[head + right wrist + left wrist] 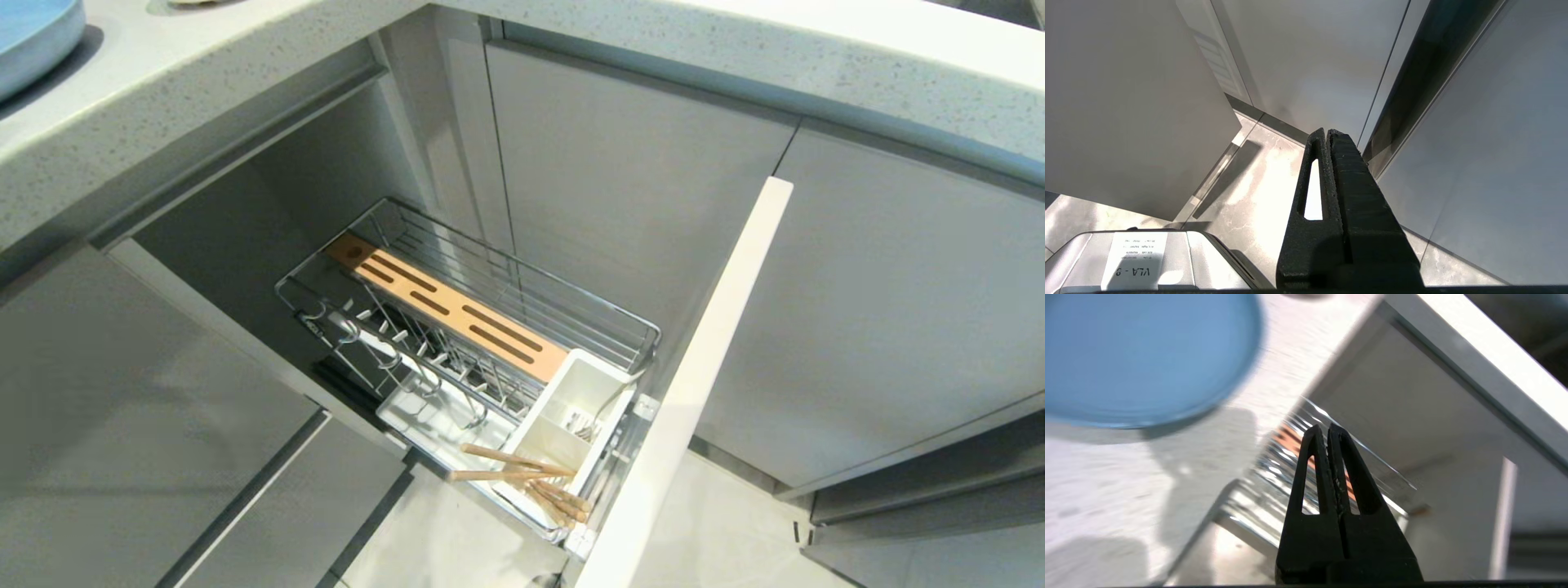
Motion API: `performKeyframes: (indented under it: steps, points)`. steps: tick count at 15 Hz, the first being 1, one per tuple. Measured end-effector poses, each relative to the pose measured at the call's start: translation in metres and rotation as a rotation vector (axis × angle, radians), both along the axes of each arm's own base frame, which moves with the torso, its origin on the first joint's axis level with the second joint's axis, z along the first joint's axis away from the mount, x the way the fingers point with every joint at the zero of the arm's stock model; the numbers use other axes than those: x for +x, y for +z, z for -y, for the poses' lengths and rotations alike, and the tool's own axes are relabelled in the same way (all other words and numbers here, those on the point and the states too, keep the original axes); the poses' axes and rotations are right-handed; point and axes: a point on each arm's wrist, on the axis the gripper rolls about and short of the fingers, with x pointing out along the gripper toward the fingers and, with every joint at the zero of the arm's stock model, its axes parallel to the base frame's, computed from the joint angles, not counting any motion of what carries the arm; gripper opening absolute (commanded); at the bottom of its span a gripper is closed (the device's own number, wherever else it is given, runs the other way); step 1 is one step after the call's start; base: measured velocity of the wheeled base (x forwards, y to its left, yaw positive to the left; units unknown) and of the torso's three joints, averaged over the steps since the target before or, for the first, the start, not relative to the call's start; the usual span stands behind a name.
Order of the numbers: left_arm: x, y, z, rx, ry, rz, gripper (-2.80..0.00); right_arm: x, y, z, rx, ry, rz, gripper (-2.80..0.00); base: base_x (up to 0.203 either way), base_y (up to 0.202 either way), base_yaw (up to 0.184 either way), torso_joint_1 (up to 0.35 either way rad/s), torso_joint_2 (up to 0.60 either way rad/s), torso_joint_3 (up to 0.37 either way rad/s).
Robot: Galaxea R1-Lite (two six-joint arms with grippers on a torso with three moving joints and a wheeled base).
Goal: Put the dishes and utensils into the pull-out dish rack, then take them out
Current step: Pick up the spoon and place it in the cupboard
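Left end effector [1327, 430]: I see its jaws pressed together on nothing, poised above the tabletop [1106, 490] edge, over the pull-out dish rack [457, 327]. Right end effector [1327, 134]: parked low beside the cabinet fronts, likewise closed and empty. The rack stands drawn out of the cabinet; its white caddy [571, 416] holds the chopsticks [522, 478], about four sticks leaning over its near rim, and one metal utensil, apparently a fork [600, 408]. The plate prongs [408, 347] are bare. One blue plate [33, 33] rests on the tabletop. I judge utensils loaded, dishes outstanding; I see no bowl here.
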Motion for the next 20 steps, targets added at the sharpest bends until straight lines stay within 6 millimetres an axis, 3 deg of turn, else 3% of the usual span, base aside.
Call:
performKeyframes:
  steps: [5, 11, 15, 20]
  points:
    - [-0.005, 0.006, -0.007, 0.031, 0.32, 0.06, -2.8, 0.0, 0.0, 0.0, 0.0, 0.0, 0.0, -2.8, 0.0, 0.0, 0.0, 0.0, 0.0, 0.0]
    - [0.025, 0.014, -0.029, 0.049, 0.667, 0.089, -2.8, 0.0, 0.0, 0.0, 0.0, 0.0, 0.0, -2.8, 0.0, 0.0, 0.0, 0.0, 0.0, 0.0]
    - [0.049, 0.015, -0.049, 0.048, 0.717, 0.048, -2.8, 0.0, 0.0, 0.0, 0.0, 0.0, 0.0, -2.8, 0.0, 0.0, 0.0, 0.0, 0.0, 0.0]
    - [0.05, 0.017, -0.065, 0.052, 0.69, -0.038, -2.8, 0.0, 0.0, 0.0, 0.0, 0.0, 0.0, -2.8, 0.0, 0.0, 0.0, 0.0, 0.0, 0.0]
